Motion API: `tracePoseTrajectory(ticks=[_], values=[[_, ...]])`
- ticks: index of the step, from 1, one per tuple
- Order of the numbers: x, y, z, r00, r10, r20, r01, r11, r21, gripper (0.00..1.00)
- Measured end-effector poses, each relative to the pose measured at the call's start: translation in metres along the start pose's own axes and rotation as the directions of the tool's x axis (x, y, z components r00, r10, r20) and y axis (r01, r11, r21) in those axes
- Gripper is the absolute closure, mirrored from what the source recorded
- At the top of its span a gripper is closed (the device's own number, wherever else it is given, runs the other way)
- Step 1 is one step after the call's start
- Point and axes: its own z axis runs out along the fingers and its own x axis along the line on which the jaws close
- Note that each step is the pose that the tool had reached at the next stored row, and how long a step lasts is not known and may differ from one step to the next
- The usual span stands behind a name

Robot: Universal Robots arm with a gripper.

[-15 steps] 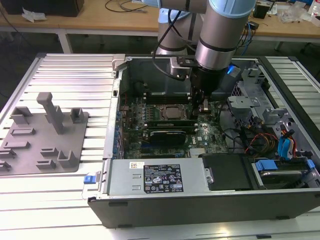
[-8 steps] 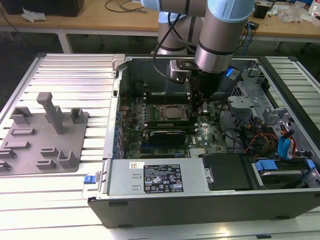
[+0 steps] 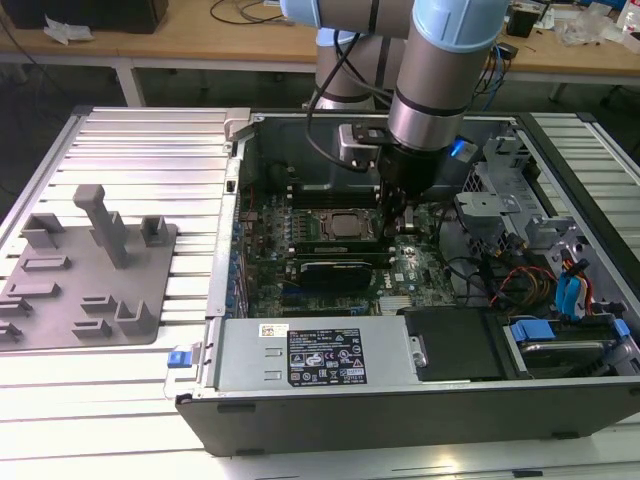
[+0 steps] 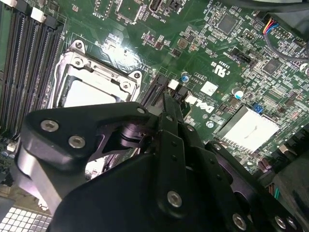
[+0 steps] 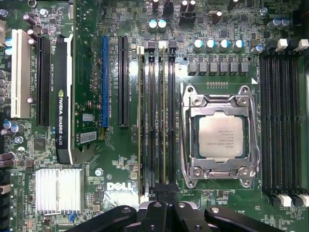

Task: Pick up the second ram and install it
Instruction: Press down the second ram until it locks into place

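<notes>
in the exterior view we are starting at its left, where a grey moulded fixture tray (image 3: 85, 265) is lying on the ribbed table (image 3: 150, 150). next comes the open computer case (image 3: 400, 400) with the green motherboard (image 3: 270, 250) in its floor. the gripper (image 3: 396, 222) is reaching down into the case just to the exterior view's right of the cpu socket (image 3: 345, 226), and the drive cage (image 3: 520, 215) is sitting further right. this view is giving us the whole arm and case, but we are not making out the memory stick in it.

the first wrist view is looking straight down on the board and giving us what the exterior view is hiding. a graphics card (image 5: 63, 96), a blue expansion slot (image 5: 105, 82) and a finned heatsink (image 5: 57, 191) are lying on one side. the cpu socket (image 5: 219, 135) and a bank of empty memory slots (image 5: 282, 121) are lying on the other. between them two thin sticks are standing upright in the black slots: the first ram (image 5: 141, 121) and the second ram (image 5: 163, 121). the second ram is already sitting in its slot, nearer the socket, and one of its ends is running under the gripper (image 5: 165, 195).

the second wrist view is looking along the gripper (image 4: 166, 108), whose fingers (image 4: 171, 145) are drawn together with no gap between them. their tip is coming down beside the cpu socket (image 4: 91, 82).
</notes>
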Motion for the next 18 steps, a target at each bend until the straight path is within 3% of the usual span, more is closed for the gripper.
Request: tracePoseTrajectory(ticks=[11, 14, 18], values=[[0.0000, -0.0001, 0.0031, 1.0000, 0.000, 0.0001, 0.000, 1.0000, 0.0000, 0.92], [0.0000, 0.0004, -0.0085, 1.0000, 0.000, 0.0002, 0.000, 1.0000, 0.0001, 0.92], [0.0001, 0.0004, -0.0093, 1.0000, 0.000, -0.0003, 0.000, 1.0000, 0.0001, 0.92]])
